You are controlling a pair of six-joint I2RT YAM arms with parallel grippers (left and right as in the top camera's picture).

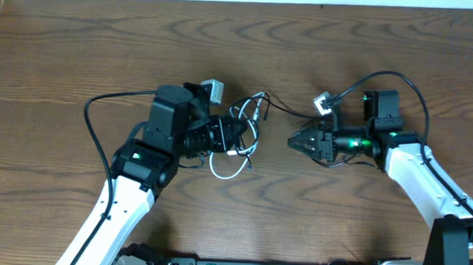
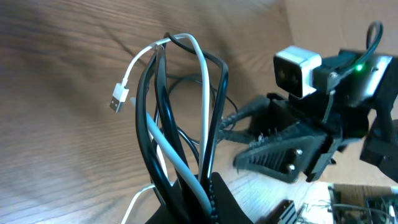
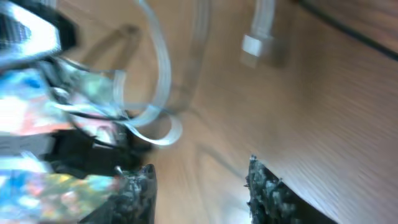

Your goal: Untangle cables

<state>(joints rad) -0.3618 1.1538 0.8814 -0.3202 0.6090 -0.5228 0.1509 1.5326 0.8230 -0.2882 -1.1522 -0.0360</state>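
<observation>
Cables (image 2: 180, 137): one white, one black, tangled loops, mid-table. Pinched at their base in the clenched left gripper (image 2: 200, 194). Loops run outward from those fingers toward the right gripper (image 1: 298, 141), whose jaws are parted and empty, just beside the bundle and facing it. White plug (image 2: 118, 98) hangs free.

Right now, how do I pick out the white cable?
On the wooden table, find the left claw, shut on a bundle of thin cables. The white cable loops through the black cable there; its pale colour and silver-tipped plug set it apart.
</observation>
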